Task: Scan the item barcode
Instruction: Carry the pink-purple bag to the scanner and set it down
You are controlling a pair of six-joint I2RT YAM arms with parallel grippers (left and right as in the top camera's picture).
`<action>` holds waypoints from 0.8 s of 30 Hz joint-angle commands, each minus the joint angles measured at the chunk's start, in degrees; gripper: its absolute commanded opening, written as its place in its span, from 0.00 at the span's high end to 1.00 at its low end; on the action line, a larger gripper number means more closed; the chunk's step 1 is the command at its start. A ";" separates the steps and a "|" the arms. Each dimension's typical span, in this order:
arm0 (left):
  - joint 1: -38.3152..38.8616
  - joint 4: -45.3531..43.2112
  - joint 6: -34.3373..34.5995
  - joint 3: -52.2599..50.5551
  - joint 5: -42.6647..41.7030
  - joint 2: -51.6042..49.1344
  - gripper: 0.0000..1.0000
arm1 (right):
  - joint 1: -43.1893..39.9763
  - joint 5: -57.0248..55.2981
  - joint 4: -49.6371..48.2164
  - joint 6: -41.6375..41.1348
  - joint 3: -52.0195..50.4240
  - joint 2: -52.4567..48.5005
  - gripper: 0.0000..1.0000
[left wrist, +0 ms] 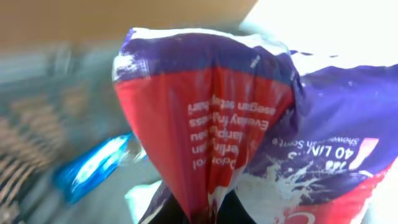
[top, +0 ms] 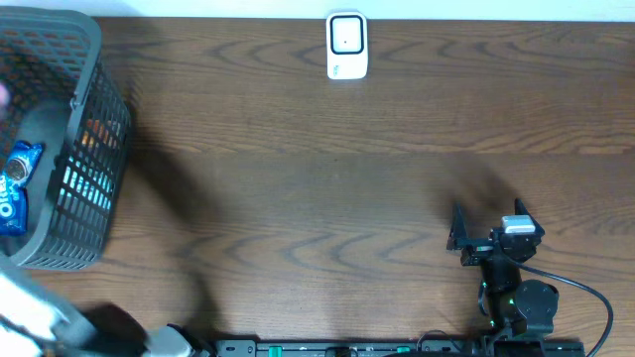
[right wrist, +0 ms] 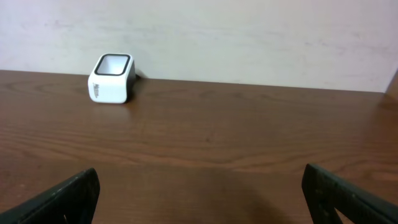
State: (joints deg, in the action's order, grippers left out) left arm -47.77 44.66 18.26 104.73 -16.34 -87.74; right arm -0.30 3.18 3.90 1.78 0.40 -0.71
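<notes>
A crinkled red and purple packet (left wrist: 211, 118) with white print fills the left wrist view. My left gripper (left wrist: 211, 218) is shut on its pinched lower fold, over the inside of the grey basket (top: 94, 149). In the overhead view the packet shows only as a blur at the left edge and the left fingers are out of sight; only a blurred white part of the left arm (top: 25, 312) shows at the bottom left. The white scanner (top: 346, 45) stands at the table's far edge, also visible as the scanner (right wrist: 112, 78) in the right wrist view. My right gripper (top: 453, 234) rests open at the near right, its fingers (right wrist: 62, 196) wide apart with nothing between them.
A blue Oreo packet (top: 15, 183) lies in the basket, seen blurred as the blue packet (left wrist: 93, 168) beside the held one. Brown wooden table (top: 317, 178) stretches between basket, scanner and right arm. A pale wall (right wrist: 249, 37) rises behind the scanner.
</notes>
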 commanded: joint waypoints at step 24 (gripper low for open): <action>61.44 7.96 1.70 0.50 -11.02 -18.49 0.93 | 0.17 0.15 0.20 0.44 -0.09 0.22 0.01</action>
State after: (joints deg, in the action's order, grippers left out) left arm 11.09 51.27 22.22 105.27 -27.92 -103.15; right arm -0.30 3.18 3.90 1.78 0.40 -0.73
